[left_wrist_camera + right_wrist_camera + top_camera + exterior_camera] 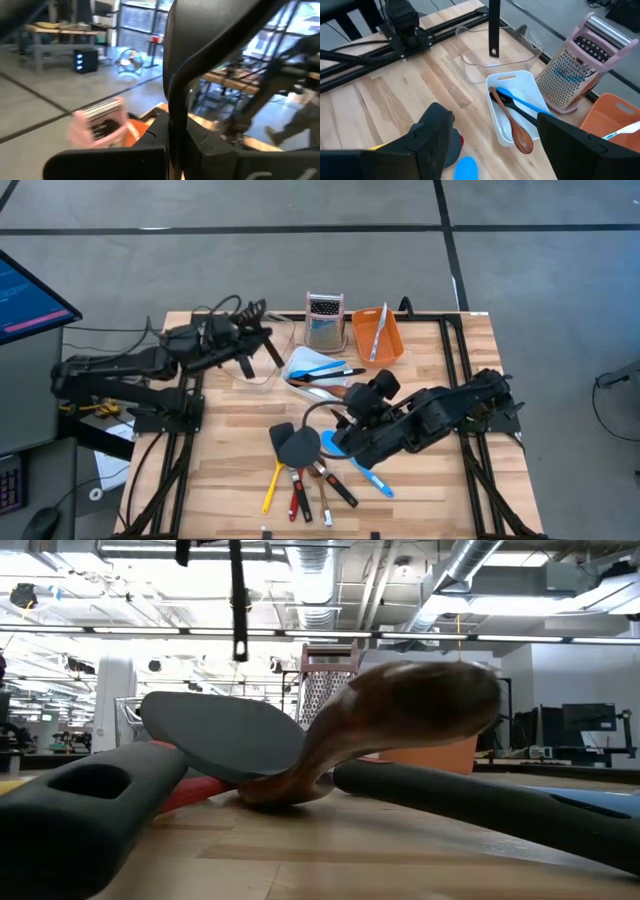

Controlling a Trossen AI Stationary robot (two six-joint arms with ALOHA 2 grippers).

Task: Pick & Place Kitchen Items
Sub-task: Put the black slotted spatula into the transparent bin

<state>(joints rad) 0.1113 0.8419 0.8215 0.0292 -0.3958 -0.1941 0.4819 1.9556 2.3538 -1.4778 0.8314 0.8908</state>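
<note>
Overhead, right tool (338, 442) spread above utensils (300, 470), left tool (268, 352) clamping black spatula (494, 27)

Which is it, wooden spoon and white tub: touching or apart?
Touching. Right wrist view shows the wooden spoon lying inside the white tub, resting on its rim.

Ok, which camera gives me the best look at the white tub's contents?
The right wrist view: the white tub shows a wooden spoon, a blue utensil and a black one. The high view shows it small; the low and left wrist views don't show it.
</note>
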